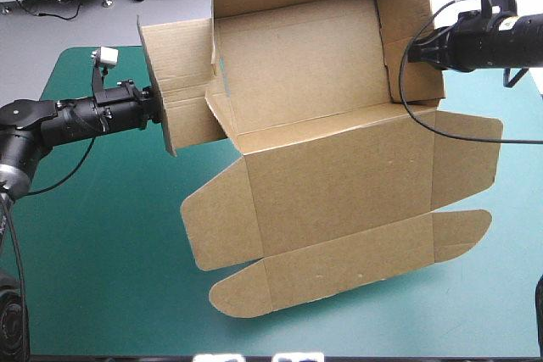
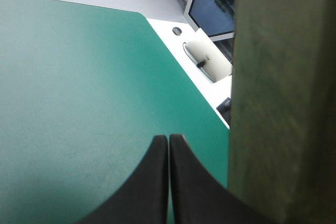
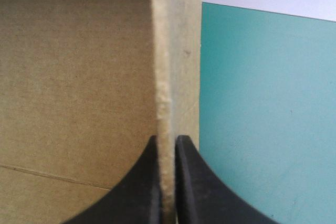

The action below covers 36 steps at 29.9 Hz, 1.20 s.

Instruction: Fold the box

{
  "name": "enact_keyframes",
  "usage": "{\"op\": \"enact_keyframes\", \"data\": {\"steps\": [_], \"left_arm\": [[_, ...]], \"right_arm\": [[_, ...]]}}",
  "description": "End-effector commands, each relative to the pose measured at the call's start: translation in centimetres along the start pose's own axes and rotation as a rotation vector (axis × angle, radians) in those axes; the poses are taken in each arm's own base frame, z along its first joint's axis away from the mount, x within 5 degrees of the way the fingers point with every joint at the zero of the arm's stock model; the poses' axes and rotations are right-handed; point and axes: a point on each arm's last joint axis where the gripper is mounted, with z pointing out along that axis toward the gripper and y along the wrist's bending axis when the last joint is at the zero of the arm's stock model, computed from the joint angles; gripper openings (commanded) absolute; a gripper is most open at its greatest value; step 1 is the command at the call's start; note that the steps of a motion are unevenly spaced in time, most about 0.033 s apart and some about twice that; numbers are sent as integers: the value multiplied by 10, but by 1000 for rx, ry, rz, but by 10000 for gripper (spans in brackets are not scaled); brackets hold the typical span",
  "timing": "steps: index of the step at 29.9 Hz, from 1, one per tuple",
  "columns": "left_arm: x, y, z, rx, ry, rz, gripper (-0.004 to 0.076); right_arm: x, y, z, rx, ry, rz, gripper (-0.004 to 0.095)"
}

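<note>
1. Teal-green cover (image 1: 93, 260) spreads over the table and is bare along the near edge.
2. Nearest on it is the brown box (image 1: 339, 184). Its long front strip with rounded ends is lowest. Behind that is the broad lid panel with a side flap at each end, all opened out flat and sloping upward toward the far side.
3. Beyond the lid, the tray part hangs above the table, tipped so that its inside faces the high view, with the back wall and right side wall standing.
4. At the box's left, the left gripper (image 2: 168, 140) has its black fingers pressed together with nothing between them, and a board flap stands just beside it.
5. Farther back on the right, the right gripper (image 3: 167, 140) is clamped on the side wall, with the board's edge between its fingers.
</note>
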Motion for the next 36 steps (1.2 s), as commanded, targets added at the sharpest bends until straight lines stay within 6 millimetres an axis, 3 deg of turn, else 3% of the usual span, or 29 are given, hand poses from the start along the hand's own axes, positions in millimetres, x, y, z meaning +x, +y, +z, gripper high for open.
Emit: {"op": "enact_keyframes", "data": {"steps": [1, 26, 29, 36], "left_arm": [[-8, -33, -6, 146, -54, 39, -6], [3, -76, -5, 213, -10, 85, 5], [3, -80, -6, 216, -15, 94, 51], [3, -84, -8, 224, -20, 79, 269]], "right_arm": [[0, 13, -14, -54, -36, 5, -24], [2, 9, -11, -23, -33, -3, -23], [2, 8, -10, -23, -31, -2, -23], [2, 9, -8, -29, -27, -2, -23]]}}
